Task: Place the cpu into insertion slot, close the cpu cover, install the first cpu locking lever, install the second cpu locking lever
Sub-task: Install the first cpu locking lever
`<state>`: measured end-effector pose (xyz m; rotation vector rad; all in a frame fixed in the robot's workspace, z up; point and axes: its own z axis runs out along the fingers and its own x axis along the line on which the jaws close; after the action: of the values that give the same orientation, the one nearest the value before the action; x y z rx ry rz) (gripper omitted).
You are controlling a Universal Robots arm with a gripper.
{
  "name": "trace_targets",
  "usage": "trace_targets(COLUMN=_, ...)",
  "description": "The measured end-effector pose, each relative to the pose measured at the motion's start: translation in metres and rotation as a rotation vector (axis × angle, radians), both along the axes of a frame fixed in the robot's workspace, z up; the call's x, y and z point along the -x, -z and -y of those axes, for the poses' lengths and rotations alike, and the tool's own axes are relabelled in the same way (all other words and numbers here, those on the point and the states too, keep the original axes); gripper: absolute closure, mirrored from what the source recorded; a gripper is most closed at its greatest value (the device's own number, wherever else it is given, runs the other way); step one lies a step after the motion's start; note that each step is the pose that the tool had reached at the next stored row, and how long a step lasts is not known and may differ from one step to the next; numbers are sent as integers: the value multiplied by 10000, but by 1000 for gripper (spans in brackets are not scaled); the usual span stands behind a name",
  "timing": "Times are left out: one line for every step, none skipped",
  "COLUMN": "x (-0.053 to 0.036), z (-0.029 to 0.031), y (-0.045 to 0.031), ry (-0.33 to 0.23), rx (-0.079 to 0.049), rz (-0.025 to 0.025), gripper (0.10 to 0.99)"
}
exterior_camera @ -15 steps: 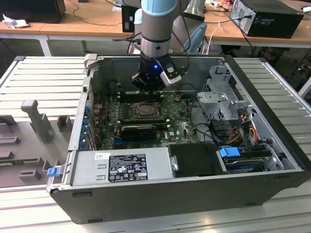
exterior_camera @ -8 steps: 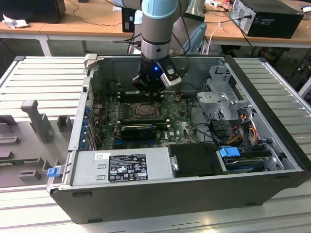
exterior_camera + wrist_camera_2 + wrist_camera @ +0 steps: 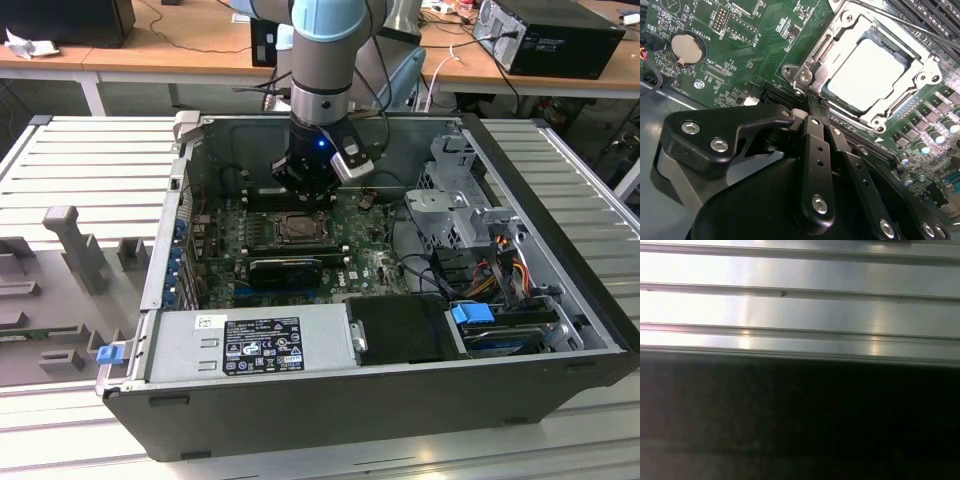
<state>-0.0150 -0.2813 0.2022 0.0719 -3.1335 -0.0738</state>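
Note:
The cpu (image 3: pixel 872 70), a pale square chip, lies flat in the insertion slot (image 3: pixel 300 228) on the green board. The grey cpu cover (image 3: pixel 837 37) is folded down around it, and the chip shows through the cover's middle opening. A thin locking lever rod (image 3: pixel 920 27) runs along the socket's far side. My gripper (image 3: pixel 812 107) is shut with its black fingers (image 3: pixel 816 150) pressed together. Its tips are at the socket's near edge, beside a cover corner screw (image 3: pixel 805 76). In the exterior view the gripper (image 3: pixel 303 192) hangs just behind the socket, inside the open computer case.
A coin battery (image 3: pixel 686 48) sits on the board away from the socket, and black memory slots (image 3: pixel 935 10) lie beyond it. The case holds a grey power supply (image 3: pixel 250 345), a drive cage (image 3: pixel 455 200) and cables (image 3: pixel 500 270). The case stands on a ribbed metal table (image 3: pixel 800 310).

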Motion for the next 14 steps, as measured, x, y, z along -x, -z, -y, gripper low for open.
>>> trace_targets(x=-2, z=0, y=0, ry=-1, rx=-27, rz=-1, gripper=980)
trace_targets(x=-3, z=0, y=0, ry=-4, rx=-59, rz=1, gripper=980)
trace_targets(x=-4, z=-1, y=1, ry=-6, rx=-83, rz=1, gripper=980)
trace_targets(x=-4, z=-2, y=-5, ry=-5, rx=-95, rz=2, gripper=980)
trace_targets(x=-4, z=-2, y=-23, ry=-6, rx=-97, rz=3, gripper=980)
trace_targets(x=-4, z=-2, y=-118, ry=-7, rx=-94, rz=1, gripper=980)
trace_targets(x=-4, z=-2, y=-157, ry=-8, rx=-94, rz=1, gripper=980)
trace_targets(x=-4, z=-3, y=-173, ry=-8, rx=-94, rz=2, gripper=980)
trace_targets(x=-5, z=2, y=-174, ry=-10, rx=-94, rz=1, gripper=980)
trace_targets(x=-5, z=5, y=-173, ry=-10, rx=-95, rz=1, gripper=980)
trace_targets(x=-4, z=7, y=-173, ry=-7, rx=-95, rz=2, gripper=980)
trace_targets(x=-4, z=11, y=-174, ry=-7, rx=-93, rz=1, gripper=980)
trace_targets(x=-4, z=13, y=-174, ry=-8, rx=-93, rz=1, gripper=980)
trace_targets(x=-4, z=16, y=-174, ry=-7, rx=-94, rz=1, gripper=980)
